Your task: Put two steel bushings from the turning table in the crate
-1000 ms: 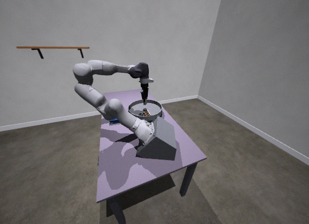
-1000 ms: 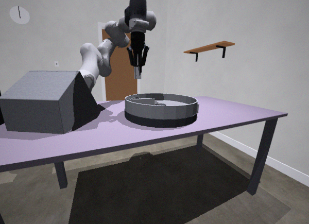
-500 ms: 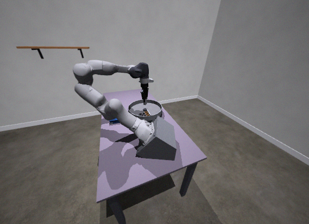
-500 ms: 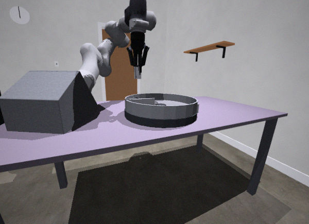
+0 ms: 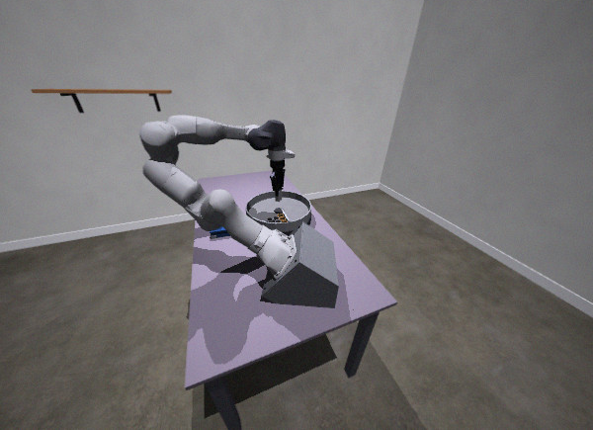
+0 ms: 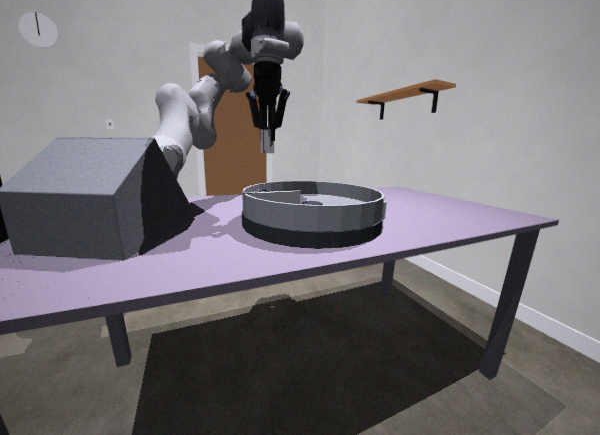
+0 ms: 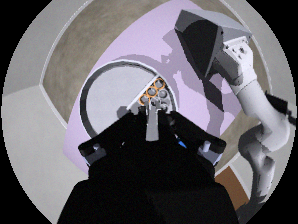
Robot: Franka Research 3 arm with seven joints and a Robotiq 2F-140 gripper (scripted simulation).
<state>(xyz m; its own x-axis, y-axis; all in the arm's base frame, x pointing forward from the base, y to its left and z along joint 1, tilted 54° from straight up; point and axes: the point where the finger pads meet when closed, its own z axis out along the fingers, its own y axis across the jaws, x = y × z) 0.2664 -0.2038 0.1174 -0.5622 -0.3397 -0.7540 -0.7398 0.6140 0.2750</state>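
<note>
The turning table (image 5: pixel 296 208) (image 6: pixel 315 217) (image 7: pixel 110 90) is a round grey tray with a raised wall. Several small bushings sit crowded behind a straight divider (image 6: pixel 280 196) near its edge: some show orange rings (image 7: pixel 152 91), others look plain grey (image 7: pixel 163 93). My gripper (image 5: pixel 278 199) (image 6: pixel 267 147) (image 7: pixel 152 106) points down above the turning table, clear of it. Its light fingertips are together, with nothing visible between them. A blue object (image 5: pixel 217 231) (image 7: pixel 182 143), perhaps the crate, shows only in part beside the arm; its inside is hidden.
The large grey wedge-shaped arm base (image 5: pixel 316 267) (image 6: pixel 65 220) stands on the lilac table (image 5: pixel 222 371) (image 6: pixel 450 215) beside the turning table. The arm's links arch over the side where the blue object is. A wooden shelf (image 5: pixel 99 91) (image 6: pixel 415 91) hangs on the wall.
</note>
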